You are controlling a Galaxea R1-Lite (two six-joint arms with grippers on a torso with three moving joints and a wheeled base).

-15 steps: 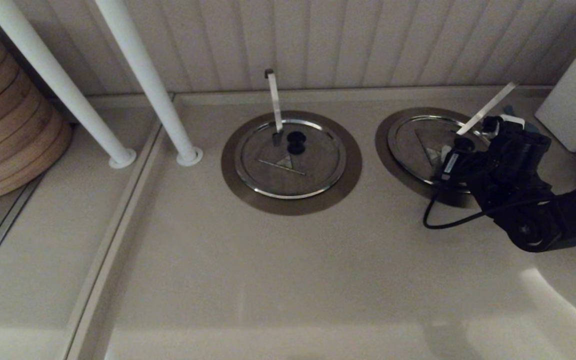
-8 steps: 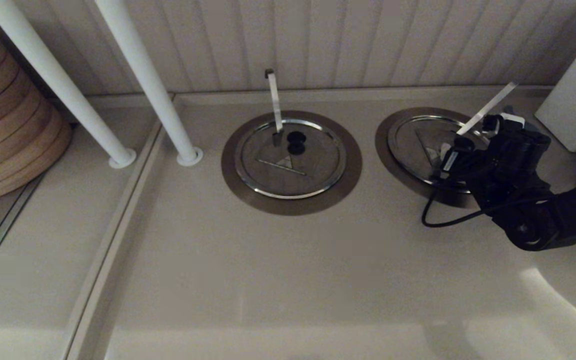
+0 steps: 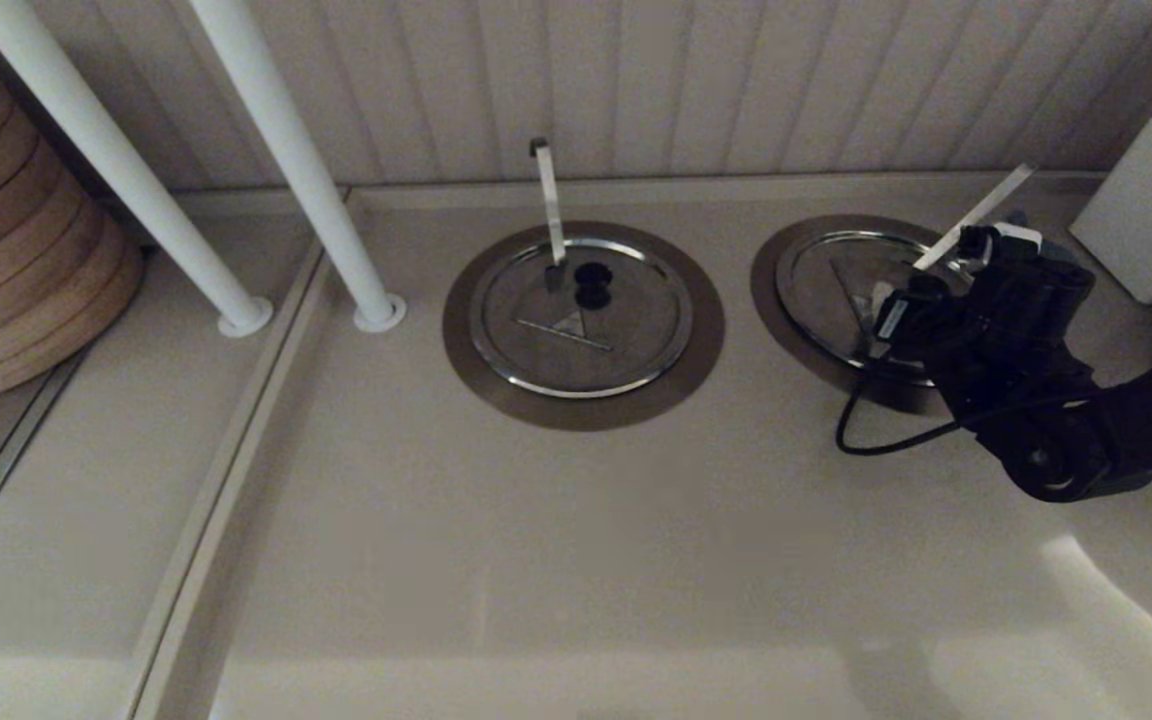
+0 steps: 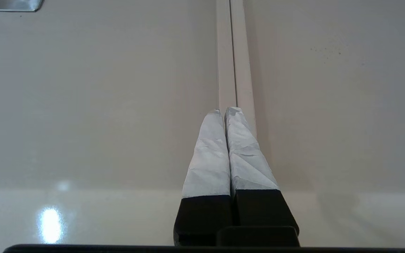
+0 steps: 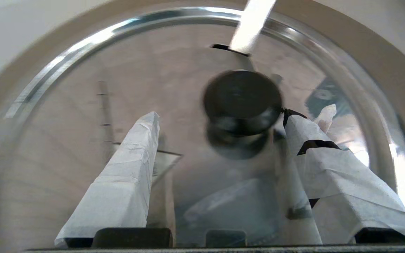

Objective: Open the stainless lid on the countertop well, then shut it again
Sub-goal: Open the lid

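Stainless lid (image 3: 841,290) seated on countertop well (image 3: 771,295)

Right arm (image 3: 1086,420): matte black housing of rounded, blocky segments, with a round joint cap at its 6 o'clock end. A thin black cable (image 3: 876,435) loops out from the wrist toward 9 o'clock. A small white label, possibly a sticker, sits on the wrist block.

Right gripper (image 5: 223,119): two tapered fingers (image 5: 125,175) wrapped in creased white tape over black bases; dark patches show through one wrap.

Left gripper (image 4: 226,112): identical white-taped fingers on black bases.
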